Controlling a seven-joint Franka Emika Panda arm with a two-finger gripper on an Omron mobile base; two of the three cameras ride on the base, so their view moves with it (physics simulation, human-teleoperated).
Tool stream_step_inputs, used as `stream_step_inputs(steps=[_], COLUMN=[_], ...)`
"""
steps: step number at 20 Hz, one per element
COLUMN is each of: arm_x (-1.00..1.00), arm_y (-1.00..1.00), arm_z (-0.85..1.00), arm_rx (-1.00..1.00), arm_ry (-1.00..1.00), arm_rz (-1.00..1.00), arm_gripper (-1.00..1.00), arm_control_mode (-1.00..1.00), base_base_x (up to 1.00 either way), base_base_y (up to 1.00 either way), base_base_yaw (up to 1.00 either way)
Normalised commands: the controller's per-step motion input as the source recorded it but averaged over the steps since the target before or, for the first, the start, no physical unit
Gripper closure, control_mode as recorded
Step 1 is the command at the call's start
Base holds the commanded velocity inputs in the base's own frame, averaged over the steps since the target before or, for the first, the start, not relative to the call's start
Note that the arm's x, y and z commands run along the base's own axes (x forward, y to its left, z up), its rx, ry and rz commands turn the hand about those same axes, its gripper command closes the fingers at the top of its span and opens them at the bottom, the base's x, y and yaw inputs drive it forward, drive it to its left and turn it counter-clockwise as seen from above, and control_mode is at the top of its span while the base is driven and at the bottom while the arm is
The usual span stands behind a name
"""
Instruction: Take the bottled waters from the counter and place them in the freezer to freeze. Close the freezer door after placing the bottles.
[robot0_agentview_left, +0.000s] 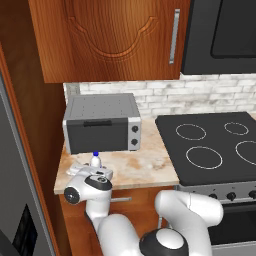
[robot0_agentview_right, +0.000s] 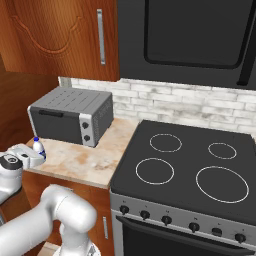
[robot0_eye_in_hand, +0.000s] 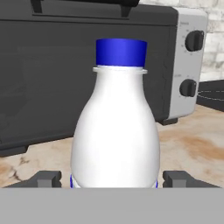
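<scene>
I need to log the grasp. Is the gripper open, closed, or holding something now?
Gripper: open, one fingertip on each side of the white bottle, not yet gripping it.

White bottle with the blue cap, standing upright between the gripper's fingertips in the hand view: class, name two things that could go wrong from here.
1. The fingertips sit low on the white blue-capped bottle with gaps either side; an uneven close could tip it over.
2. The grey toaster oven stands close behind on the tan marbled counter; pushing forward could knock the bottle against it.
</scene>
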Motion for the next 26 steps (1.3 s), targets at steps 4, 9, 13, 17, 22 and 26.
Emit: stream_step_inputs(steps=[4, 9, 13, 17, 22, 26], arm_x=[0.02, 0.00, 0.00, -0.09, -0.32, -0.61], arm_y=[0.00, 0.00, 0.00, -0.01, -0.09, -0.03], arm_z=[0.00, 0.00, 0.00, 0.29, 0.71, 0.67], arm_rx=[0.00, 0.00, -0.01, 0.00, 0.00, 0.00], arm_ry=[0.00, 0.00, 0.02, 0.05, 0.06, 0.01], arm_rz=[0.00, 0.00, 0.00, 0.00, 0.00, -0.01], arm_gripper=[1.00, 1.00, 1.00, 1.00, 1.00, 1.00], arm_control_mode=[-1.00, -1.00, -1.00, -1.00, -1.00, -1.00], base_base_x=[0.00, 0.00, 0.00, 0.00, 0.00, 0.00], base_base_y=[0.00, 0.00, 0.00, 0.00, 0.00, 0.00], base_base_yaw=[0.00, 0.00, 0.00, 0.00, 0.00, 0.00])
